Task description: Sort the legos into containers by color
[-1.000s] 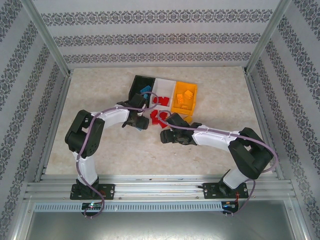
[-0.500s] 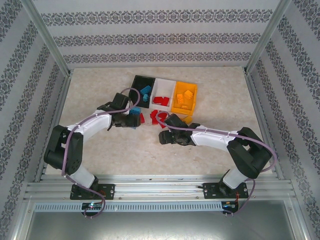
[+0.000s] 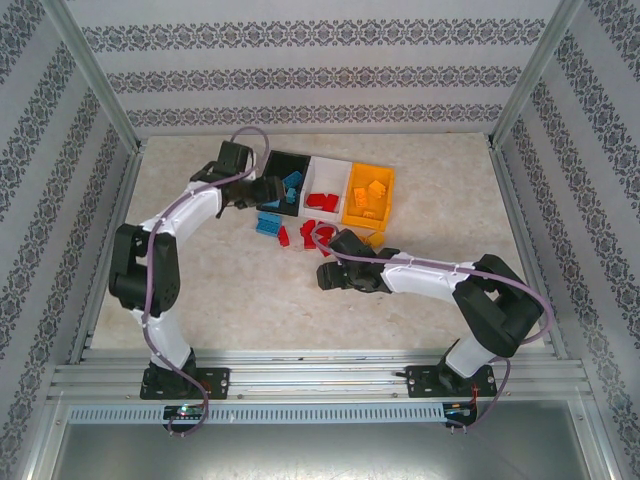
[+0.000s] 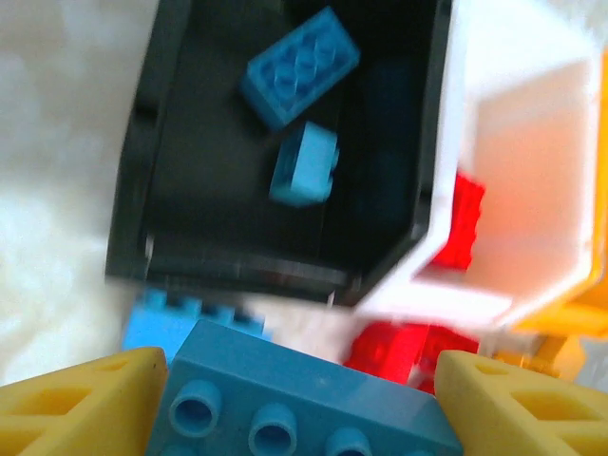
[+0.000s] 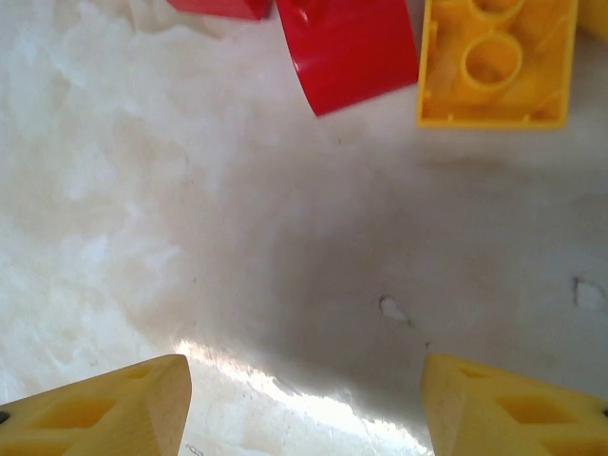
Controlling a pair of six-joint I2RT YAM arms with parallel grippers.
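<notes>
Left wrist view: a blue lego is pinched firmly between the left gripper's yellow fingers, studs toward the camera, right at the near wall of the black bin. Inside that bin lie two blue bricks, close together. Pressed against its side is the white bin, with a red brick in its near corner, and the orange bin peeks in at the far edge. On the table just outside the black bin's wall lies a loose blue brick. Loose red bricks lie just outside the white one.

From the top external camera, the three bins stand in a row, black bin, then white bin, then orange bin, which carries orange bricks. The left gripper is at the black bin's edge. The loose blue brick and loose red bricks lie nearer the arms.

Over to the right gripper: jaws spread wide, nothing between them, bare table beneath. Just ahead of it lie a red piece and an upturned orange brick, hollow side showing. From above, the right gripper sits low near the red cluster.
</notes>
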